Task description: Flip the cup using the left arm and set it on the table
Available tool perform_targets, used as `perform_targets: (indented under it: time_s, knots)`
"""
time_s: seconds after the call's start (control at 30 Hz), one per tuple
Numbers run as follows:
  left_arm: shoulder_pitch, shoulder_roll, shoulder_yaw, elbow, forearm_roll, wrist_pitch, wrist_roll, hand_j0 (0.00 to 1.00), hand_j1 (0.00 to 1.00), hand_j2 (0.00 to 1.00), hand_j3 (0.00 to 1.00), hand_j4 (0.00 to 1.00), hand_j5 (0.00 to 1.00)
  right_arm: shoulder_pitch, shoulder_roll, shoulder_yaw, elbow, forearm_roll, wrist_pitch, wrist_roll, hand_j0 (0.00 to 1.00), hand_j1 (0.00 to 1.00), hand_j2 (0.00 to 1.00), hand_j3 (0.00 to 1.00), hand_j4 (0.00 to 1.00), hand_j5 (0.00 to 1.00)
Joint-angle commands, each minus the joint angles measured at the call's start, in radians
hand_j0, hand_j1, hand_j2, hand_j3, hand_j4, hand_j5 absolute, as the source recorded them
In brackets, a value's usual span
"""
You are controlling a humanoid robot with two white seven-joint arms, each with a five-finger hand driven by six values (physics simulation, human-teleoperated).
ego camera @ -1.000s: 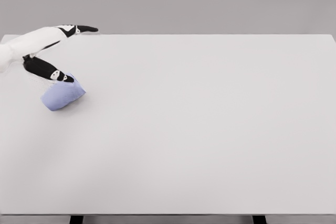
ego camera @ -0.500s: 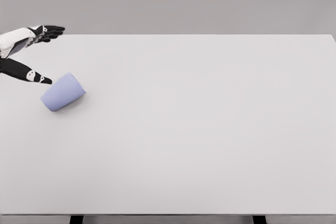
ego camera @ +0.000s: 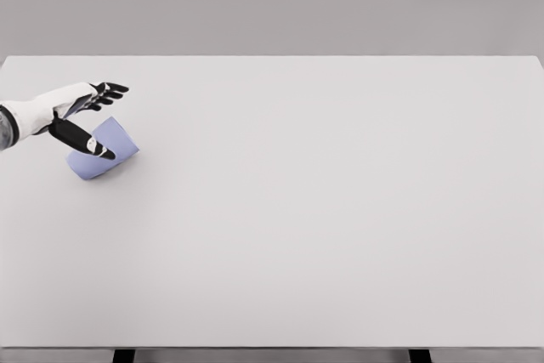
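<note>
A pale blue cup point(ego camera: 109, 150) lies on its side on the white table point(ego camera: 323, 201) at the far left. My left hand point(ego camera: 100, 116) reaches in from the left edge and hovers over the cup. Its fingers point(ego camera: 112, 89) are spread above and behind the cup, while the black thumb point(ego camera: 85, 138) crosses in front of the cup's upper left part. The fingers are not closed around the cup. The right arm is out of sight.
The left hand pulled back to the left away from the cup, then came back down and right, so its thumb now overlaps the cup. The cup has not moved.
</note>
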Motion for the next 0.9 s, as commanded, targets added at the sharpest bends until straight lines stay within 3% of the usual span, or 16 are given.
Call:
perform_targets:
  time_s: [0.0, 0.17, 0.3, 0.47, 0.87]
  knots:
    - [0.0, -0.009, -0.012, -0.003, -0.031, 0.055, 0.001, 1.0, 1.0, 1.0, 1.0, 1.0, 1.0, 0.0, 0.0, 0.0, 0.0, 0.0, 0.001, 0.0, 1.0, 1.0, 1.0, 1.0, 1.0, 1.0]
    - [-0.003, -0.063, -0.013, 0.014, -0.1, 0.097, 0.001, 0.99, 0.99, 0.99, 0.99, 0.99, 0.99, 0.0, 0.0, 0.0, 0.0, 0.0, 0.0, 0.0, 1.0, 1.0, 1.0, 1.0, 1.0, 1.0]
    - [-0.008, -0.09, -0.018, 0.031, -0.103, 0.097, 0.001, 1.0, 1.0, 1.0, 1.0, 1.0, 1.0, 0.0, 0.0, 0.0, 0.0, 0.0, 0.0, 0.0, 1.0, 1.0, 1.0, 1.0, 1.0, 1.0]
    - [-0.008, -0.127, -0.024, 0.092, -0.152, 0.097, 0.003, 1.0, 1.0, 1.0, 1.0, 1.0, 1.0, 0.0, 0.0, 0.0, 0.0, 0.0, 0.0, 0.0, 1.0, 1.0, 1.0, 1.0, 1.0, 1.0]
    - [-0.008, -0.155, -0.048, 0.131, -0.174, 0.097, 0.042, 1.0, 1.0, 1.0, 1.0, 1.0, 1.0, 0.002, 0.0, 0.0, 0.0, 0.0, 0.0, 0.0, 1.0, 1.0, 1.0, 1.0, 1.0, 1.0]
